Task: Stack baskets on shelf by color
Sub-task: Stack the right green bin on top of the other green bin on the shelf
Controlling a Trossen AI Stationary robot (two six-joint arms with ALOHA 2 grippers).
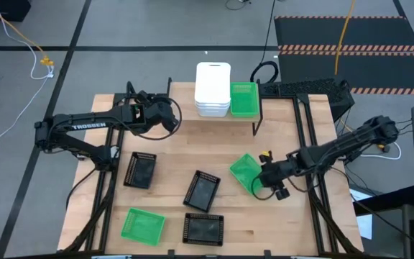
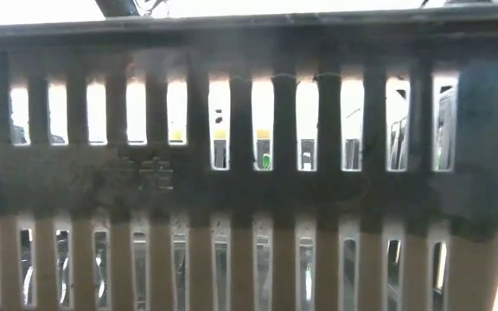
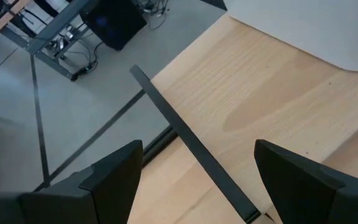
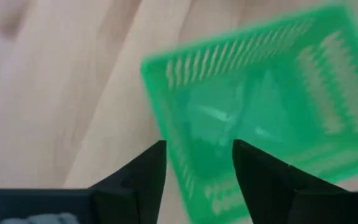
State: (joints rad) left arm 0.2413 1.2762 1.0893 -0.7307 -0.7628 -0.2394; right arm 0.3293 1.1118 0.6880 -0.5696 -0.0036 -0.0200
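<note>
**Baskets on the counter and shelf, both arms at work**

Nearest the front edge of the counter (image 1: 264, 230) lie a green basket (image 1: 143, 225) at left and a black mesh basket (image 1: 204, 228) beside it to the right; this mesh wall fills the low view. Farther in, two more black mesh baskets rest apart: one at left (image 1: 141, 170), one near the centre (image 1: 202, 190), turned at an angle. To the right of these, a second green basket (image 1: 246, 171) lies tilted, and the right pincer (image 1: 263, 179) sits at its right edge; in the right wrist view its fingers (image 4: 143, 171) stand slightly apart over the basket rim (image 4: 185, 174), whether gripping it cannot be told. At the far side, the shelf (image 1: 185, 97) carries a stack of white baskets (image 1: 213, 89) with a third green basket (image 1: 244, 99) touching its right side. The left pincer (image 1: 169, 117) hovers by the shelf's left end, fingers (image 3: 114, 171) wide apart and holding nothing.
</note>
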